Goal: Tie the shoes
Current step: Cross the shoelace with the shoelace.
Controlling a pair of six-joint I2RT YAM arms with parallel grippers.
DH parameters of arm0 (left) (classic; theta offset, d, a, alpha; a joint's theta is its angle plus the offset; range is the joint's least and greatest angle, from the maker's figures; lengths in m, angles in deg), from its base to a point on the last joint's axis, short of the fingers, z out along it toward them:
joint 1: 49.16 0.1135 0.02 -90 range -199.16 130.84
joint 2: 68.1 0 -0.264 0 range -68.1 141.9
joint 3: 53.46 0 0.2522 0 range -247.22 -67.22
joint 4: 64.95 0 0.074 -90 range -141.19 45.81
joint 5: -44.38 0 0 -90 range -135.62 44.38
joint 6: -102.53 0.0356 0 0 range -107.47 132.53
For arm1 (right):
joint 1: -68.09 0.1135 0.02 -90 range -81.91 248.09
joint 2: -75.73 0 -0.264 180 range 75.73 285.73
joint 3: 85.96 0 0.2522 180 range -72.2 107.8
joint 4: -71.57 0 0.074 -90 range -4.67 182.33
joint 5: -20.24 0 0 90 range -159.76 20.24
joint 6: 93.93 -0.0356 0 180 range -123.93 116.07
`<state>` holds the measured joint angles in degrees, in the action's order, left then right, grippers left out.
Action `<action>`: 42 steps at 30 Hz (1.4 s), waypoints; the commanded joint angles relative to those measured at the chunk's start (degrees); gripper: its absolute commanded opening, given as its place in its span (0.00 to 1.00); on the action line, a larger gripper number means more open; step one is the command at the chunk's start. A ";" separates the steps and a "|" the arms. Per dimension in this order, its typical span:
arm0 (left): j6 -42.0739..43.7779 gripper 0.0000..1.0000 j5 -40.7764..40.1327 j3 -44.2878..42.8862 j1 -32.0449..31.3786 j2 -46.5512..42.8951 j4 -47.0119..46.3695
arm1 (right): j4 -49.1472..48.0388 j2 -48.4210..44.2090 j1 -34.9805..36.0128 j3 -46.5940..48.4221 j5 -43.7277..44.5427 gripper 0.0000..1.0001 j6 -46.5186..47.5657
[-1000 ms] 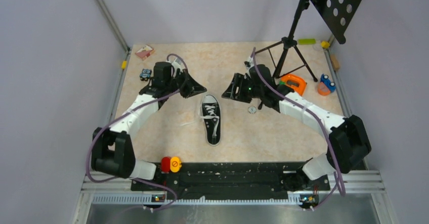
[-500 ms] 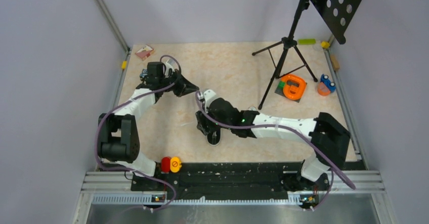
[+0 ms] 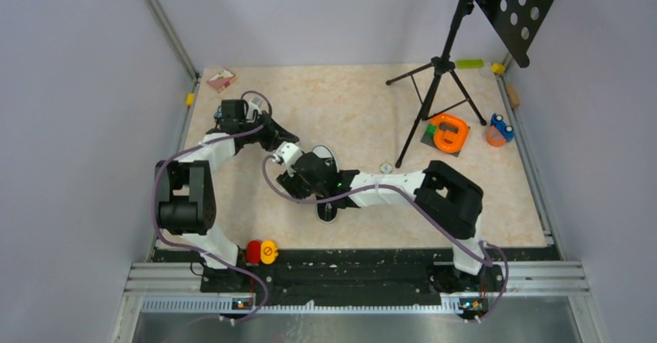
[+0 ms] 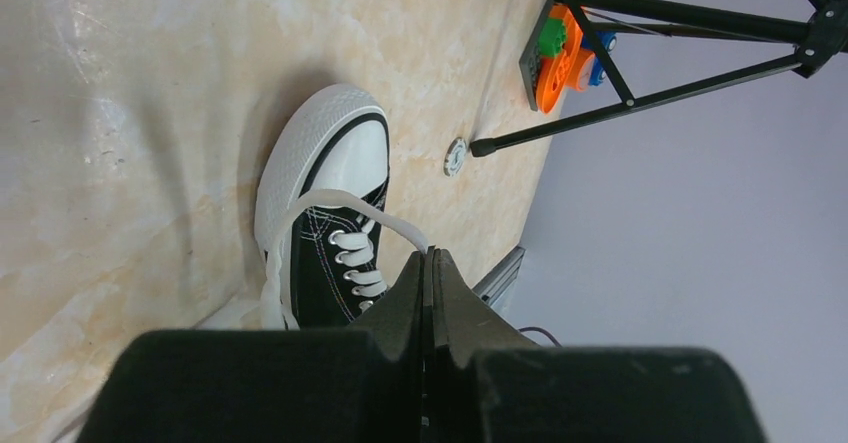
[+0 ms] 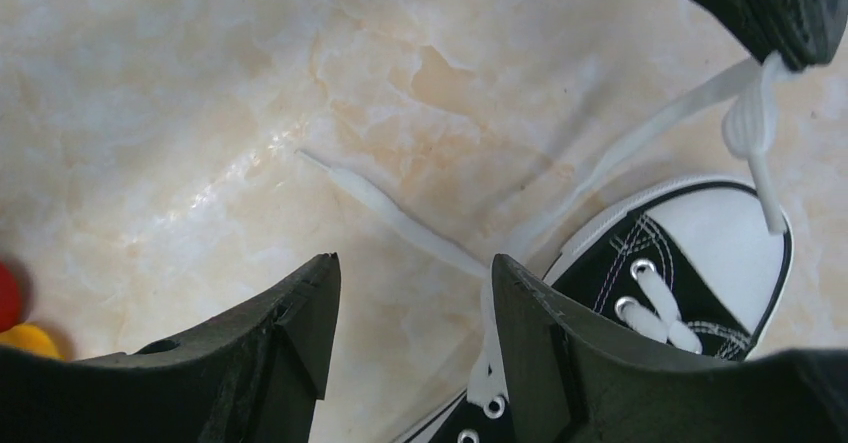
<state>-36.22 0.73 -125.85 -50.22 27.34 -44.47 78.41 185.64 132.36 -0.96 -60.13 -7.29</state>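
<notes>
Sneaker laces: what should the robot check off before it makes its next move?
1. Left tool shut on one lace: ok.
2. Right tool open: ok.
3. Other lace end gripped: not ok, it lies loose on the table.
4. Sneaker flat on its sole: ok.
5. Knot started: cannot tell, the tools hide that part.
</notes>
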 commanded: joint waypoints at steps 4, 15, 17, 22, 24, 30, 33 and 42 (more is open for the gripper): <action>1.38 0.00 1.47 -2.88 1.82 2.87 0.44 | -5.79 5.85 0.72 5.61 0.67 0.61 7.50; 2.27 0.00 3.25 -5.19 3.63 7.08 1.76 | -6.64 10.74 0.72 8.14 -1.82 0.63 9.13; 2.34 0.00 3.53 -5.44 3.80 7.81 2.06 | -6.66 11.25 0.76 8.27 -2.26 0.63 9.32; 2.35 0.00 4.03 -5.35 4.13 8.61 1.98 | -7.09 10.51 0.76 7.61 -3.51 0.63 9.13; 2.36 0.00 4.09 -5.19 4.09 8.63 1.81 | -7.37 9.53 0.69 7.04 -3.92 0.63 8.98; 2.41 0.00 4.04 -4.84 4.10 8.30 1.63 | -7.66 6.05 1.16 6.22 -4.80 0.63 9.68; 2.41 0.00 4.05 -4.72 4.14 8.06 1.62 | -6.58 5.16 1.42 6.25 -5.58 0.63 10.57; 3.45 0.00 4.12 -5.08 4.09 7.48 2.85 | 0.78 4.32 1.40 5.90 -8.34 0.62 16.64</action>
<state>-34.45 3.66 -129.26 -46.46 35.67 -41.85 76.11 192.94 132.86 4.73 -66.15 4.95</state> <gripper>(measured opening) 0.007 0.624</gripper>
